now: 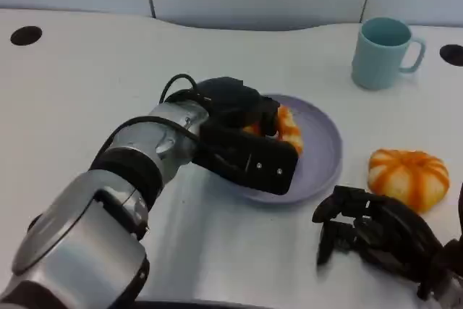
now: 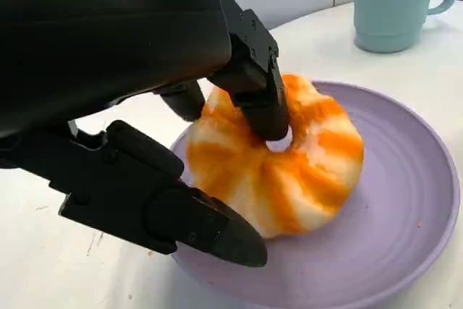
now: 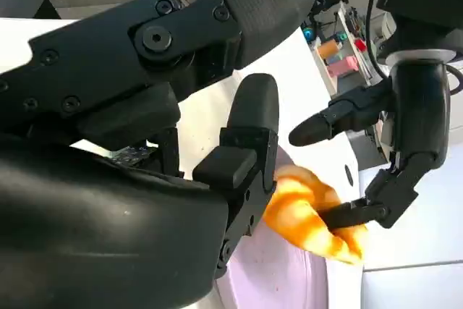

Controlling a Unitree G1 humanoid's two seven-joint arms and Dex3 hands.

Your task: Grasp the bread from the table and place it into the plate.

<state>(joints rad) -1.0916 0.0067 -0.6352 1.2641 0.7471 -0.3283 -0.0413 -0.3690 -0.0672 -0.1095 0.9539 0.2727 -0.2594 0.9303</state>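
Bread (image 2: 278,171) on plate (image 2: 405,251), left hand (image 2: 217,157) fingers (image 2: 260,99) gripping it

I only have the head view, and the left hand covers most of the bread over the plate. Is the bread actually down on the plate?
Observer: Yes. In the left wrist view the bread looks to rest on the plate, near its middle.
Operator: Has the left hand let go of it?
Observer: No. The left hand grips it: the fingers press into the bread's top.
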